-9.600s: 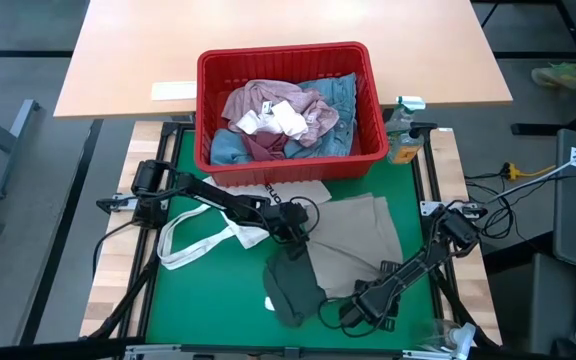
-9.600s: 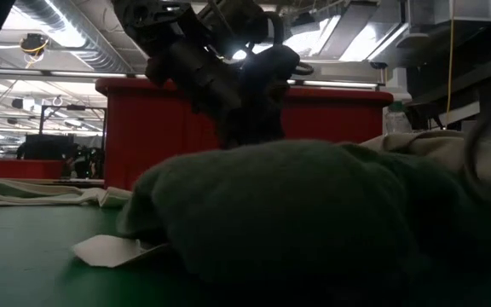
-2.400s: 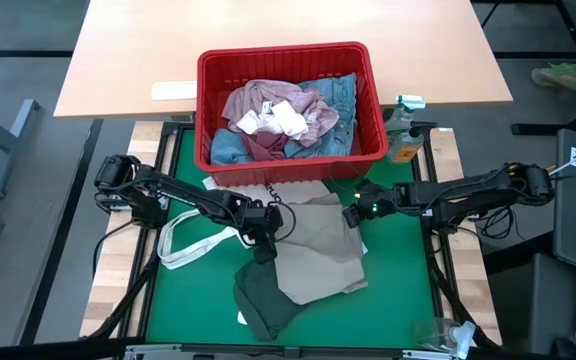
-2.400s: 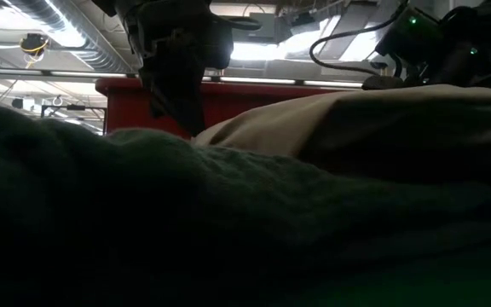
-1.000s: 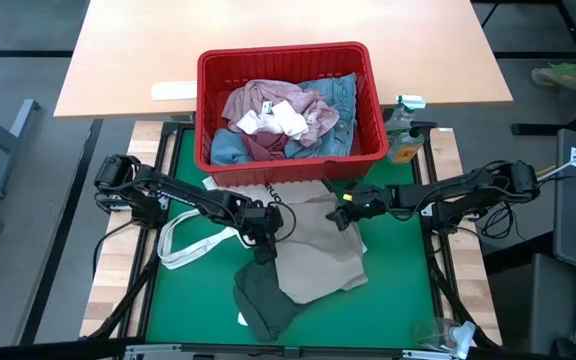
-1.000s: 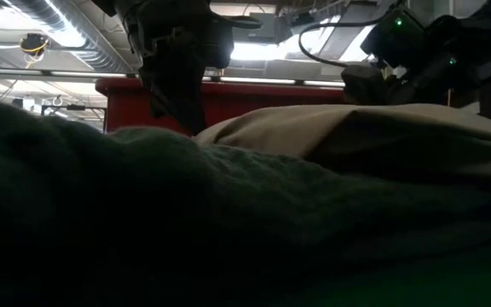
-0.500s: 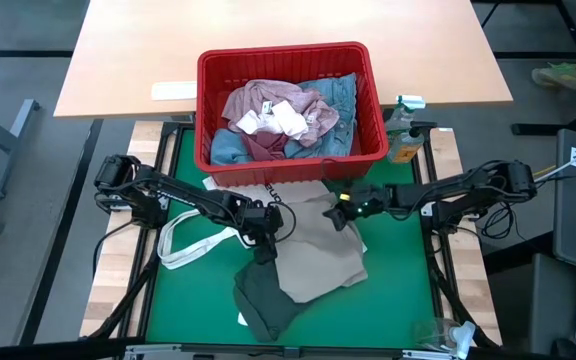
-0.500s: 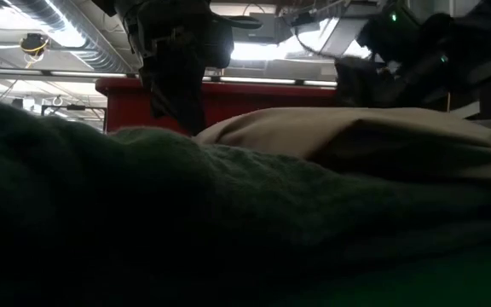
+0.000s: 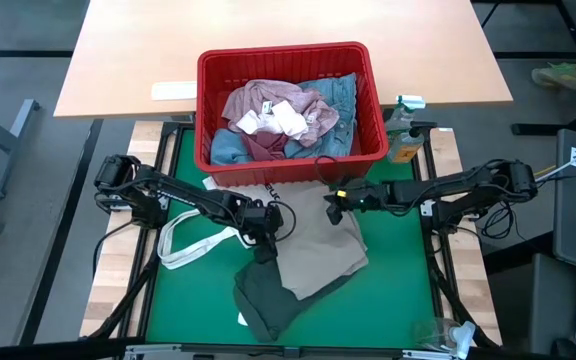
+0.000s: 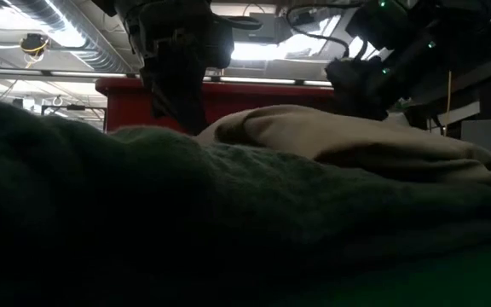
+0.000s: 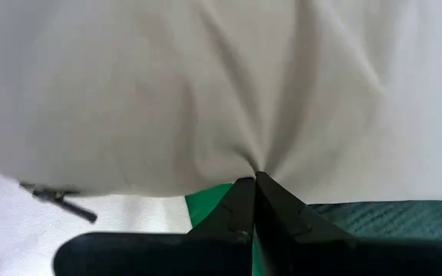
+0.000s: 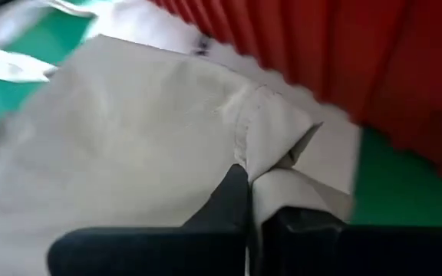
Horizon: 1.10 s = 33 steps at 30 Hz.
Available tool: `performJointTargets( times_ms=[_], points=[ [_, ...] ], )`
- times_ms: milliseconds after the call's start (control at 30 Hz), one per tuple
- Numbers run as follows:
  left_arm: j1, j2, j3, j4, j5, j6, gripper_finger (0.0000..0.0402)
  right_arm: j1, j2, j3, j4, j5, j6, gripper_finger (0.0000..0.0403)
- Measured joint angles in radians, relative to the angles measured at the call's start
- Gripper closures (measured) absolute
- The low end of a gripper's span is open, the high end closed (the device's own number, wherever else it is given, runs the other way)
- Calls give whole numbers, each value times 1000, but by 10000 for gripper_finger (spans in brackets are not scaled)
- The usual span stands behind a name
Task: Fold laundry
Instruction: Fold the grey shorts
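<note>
1. While both grippers pinch the beige trousers [image 9: 320, 250], the cloth lies on the green mat [image 9: 398, 290] just in front of the red basket [image 9: 288, 62], partly over the dark green top [image 9: 261, 300].
2. Left gripper [image 9: 261, 238]: jaws closed on the trousers' left edge, cloth puckered at the tips in its wrist view [image 11: 253, 178].
3. Right gripper [image 9: 334, 208]: jaws clamped on a fold at the trousers' far right corner, close to the basket wall [image 12: 245, 178].
4. Remaining laundry sits in the basket: pink top [image 9: 268, 115], jeans [image 9: 340, 95], socks [image 9: 273, 120].
5. Tote bag [image 9: 203, 240] lies beside the left gripper, touching or under the trousers' edge; cannot tell which.
6. Risks, judged from this layout:
   - The right pinch looks thin, so the cloth could slip out during a pull.
   - The green top could drag along with the trousers, since they overlap.
   - A tote strap could catch the left gripper.
   - The right gripper could knock the basket wall if it lifts toward it.
</note>
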Motion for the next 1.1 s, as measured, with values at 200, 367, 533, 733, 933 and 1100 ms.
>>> performJointTargets(
  times_ms=[200, 367, 533, 733, 933, 1100],
  points=[
    [0, 0, 0, 1, -1, 0, 401, 0, 17, 0, -15, 16, -3, 375],
    [0, 0, 0, 0, -15, 0, 401, 0, 19, 0, -18, 17, -3, 326],
    [0, 0, 0, 0, -41, 34, 399, 0, 19, 0, -23, 16, -3, 263],
    [0, 0, 0, 0, -43, 51, 345, 0, 19, 18, -105, -28, -6, 214],
    [9, 0, 0, 0, -5, 17, 281, 0, 19, 94, -334, -49, -6, 203],
    [46, -5, 0, -5, 117, -58, 268, 0, 19, 175, -522, -38, -7, 205]
  ],
)
